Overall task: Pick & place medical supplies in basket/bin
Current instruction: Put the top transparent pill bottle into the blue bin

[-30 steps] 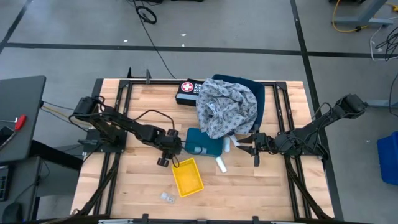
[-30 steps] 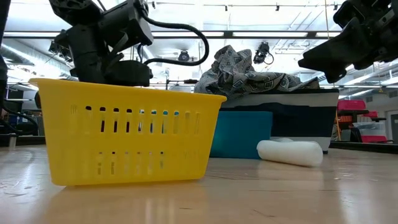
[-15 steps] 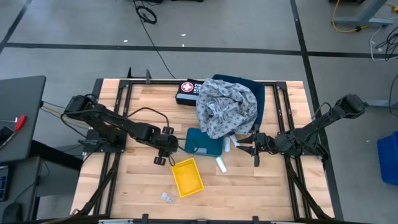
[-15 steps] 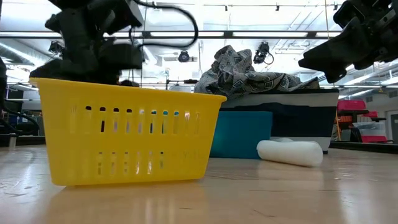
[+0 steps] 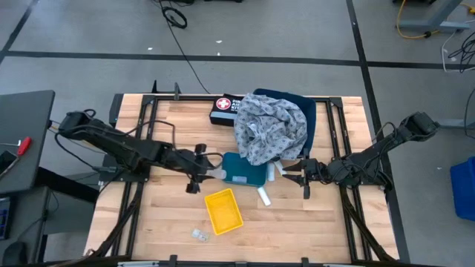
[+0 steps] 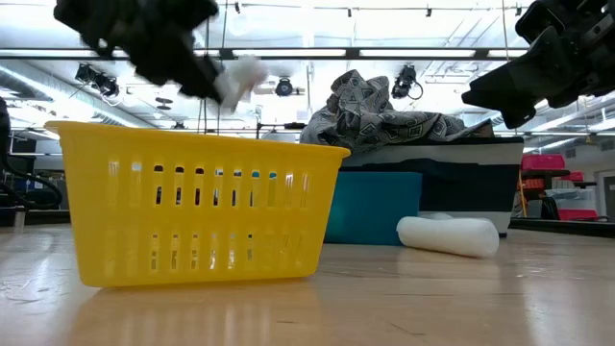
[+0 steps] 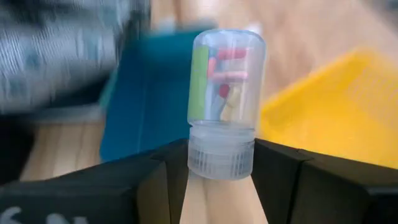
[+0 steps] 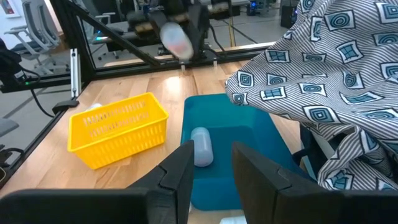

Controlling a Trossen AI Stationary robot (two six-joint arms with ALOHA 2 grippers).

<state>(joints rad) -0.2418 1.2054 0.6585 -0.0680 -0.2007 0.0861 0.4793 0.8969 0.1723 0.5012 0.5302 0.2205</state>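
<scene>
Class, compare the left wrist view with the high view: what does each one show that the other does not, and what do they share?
Only the left wrist view shows what the left gripper holds: a clear vial with coloured contents, clamped at its white cap.

Only the high view shows the whole table: the right gripper waiting beside the patterned cloth, the first-aid case, a white roll and a small packet.

Both show the yellow basket and the teal box.

Around the table: floor tape, cables, bins

Black first-aid case [image 5: 221, 108] with a red cross lies at the table's [image 5: 171, 133] far edge; black tape lines [image 5: 223, 58] cross the grey floor, a yellow cable [image 5: 413, 30] coils far right, a blue bin [image 5: 464, 189] stands beside the table.
</scene>
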